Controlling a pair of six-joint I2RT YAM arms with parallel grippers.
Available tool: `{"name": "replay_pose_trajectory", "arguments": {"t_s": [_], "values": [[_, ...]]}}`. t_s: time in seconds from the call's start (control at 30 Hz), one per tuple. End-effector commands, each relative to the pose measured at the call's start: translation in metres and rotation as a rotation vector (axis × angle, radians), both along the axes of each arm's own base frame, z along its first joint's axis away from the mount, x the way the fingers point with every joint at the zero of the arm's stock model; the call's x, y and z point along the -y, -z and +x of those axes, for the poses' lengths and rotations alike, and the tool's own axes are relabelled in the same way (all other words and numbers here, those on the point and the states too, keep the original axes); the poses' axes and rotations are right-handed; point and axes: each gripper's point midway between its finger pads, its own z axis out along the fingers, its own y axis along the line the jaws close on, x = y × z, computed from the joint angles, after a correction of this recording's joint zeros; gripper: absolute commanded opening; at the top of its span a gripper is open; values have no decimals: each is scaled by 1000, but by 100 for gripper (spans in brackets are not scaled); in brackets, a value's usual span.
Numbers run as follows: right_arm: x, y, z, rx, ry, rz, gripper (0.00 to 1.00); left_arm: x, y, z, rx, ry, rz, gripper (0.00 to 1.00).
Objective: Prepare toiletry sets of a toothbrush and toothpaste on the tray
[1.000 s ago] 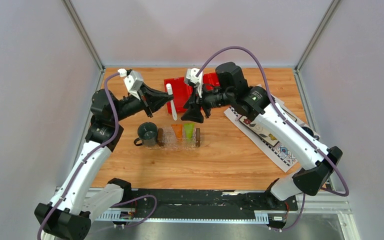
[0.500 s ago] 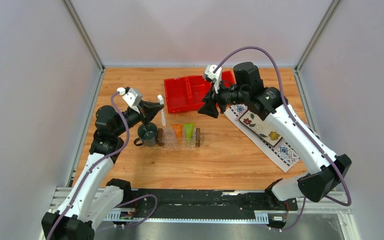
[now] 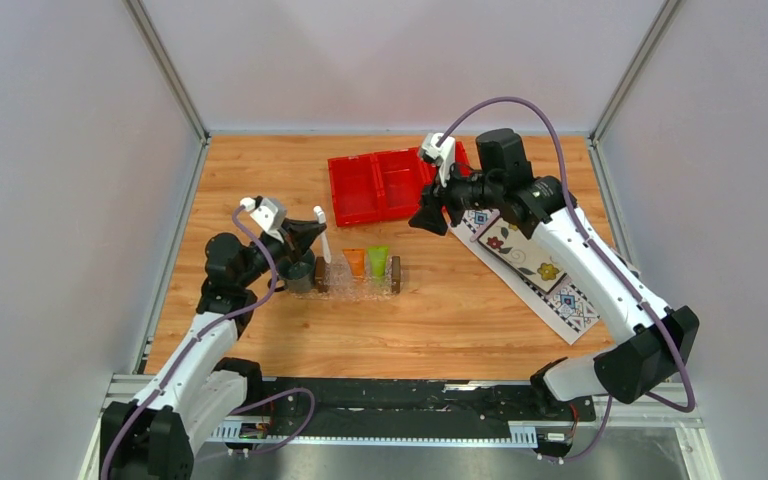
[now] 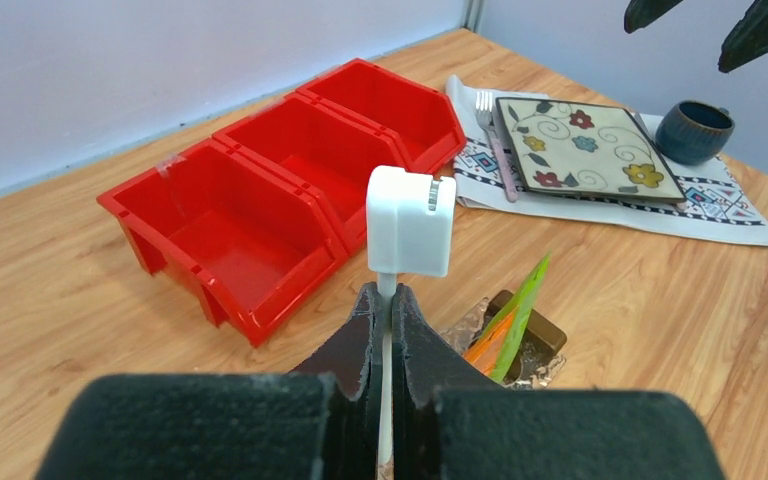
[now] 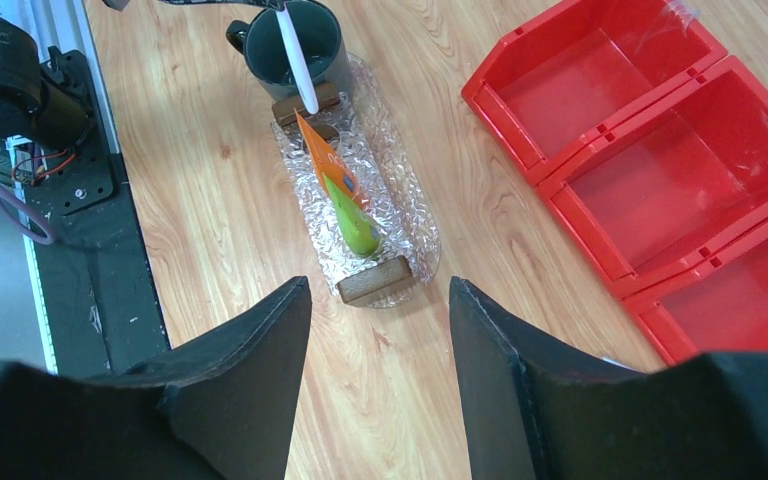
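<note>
My left gripper (image 3: 310,238) is shut on the white toothbrush (image 3: 322,235) and holds it above the left end of the clear tray (image 3: 338,280), by the dark mug (image 3: 296,275). In the left wrist view the thin handle is pinched between my fingers (image 4: 360,330) and the toothbrush's blocky head (image 4: 410,220) sticks out ahead. An orange tube (image 3: 355,262) and a lime green tube (image 3: 377,260) lie in the tray. My right gripper (image 3: 427,218) is open and empty, raised between the tray and the red bin. Its wrist view shows the tray (image 5: 405,215), both tubes (image 5: 345,195) and the toothbrush (image 5: 296,55).
The red three-compartment bin (image 3: 385,185) stands empty at the back (image 4: 250,215). A patterned cloth (image 3: 540,275) with a flowered plate (image 4: 585,145), a fork (image 4: 495,145) and a small dark cup (image 4: 695,130) lies to the right.
My left arm has drawn back and down from the red bin with the toothbrush, to the mug and the tray's left end. My right arm has moved right, away from the bin's front.
</note>
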Motion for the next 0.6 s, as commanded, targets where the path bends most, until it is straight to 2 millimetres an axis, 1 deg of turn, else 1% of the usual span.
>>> {"name": "replay_pose_trajectory", "arguments": {"t_s": [0.0, 0.1, 0.33, 0.57], "values": [[-4, -18, 6, 73, -11, 42, 57, 2, -19, 0, 100, 20, -39, 0], [-5, -15, 8, 65, -9, 41, 57, 4, -18, 0, 93, 30, -46, 0], [-5, -14, 7, 60, -11, 43, 57, 6, -6, 3, 55, 39, -53, 0], [-5, -14, 6, 63, -15, 46, 57, 9, 8, -2, 21, 71, -53, 0]]}}
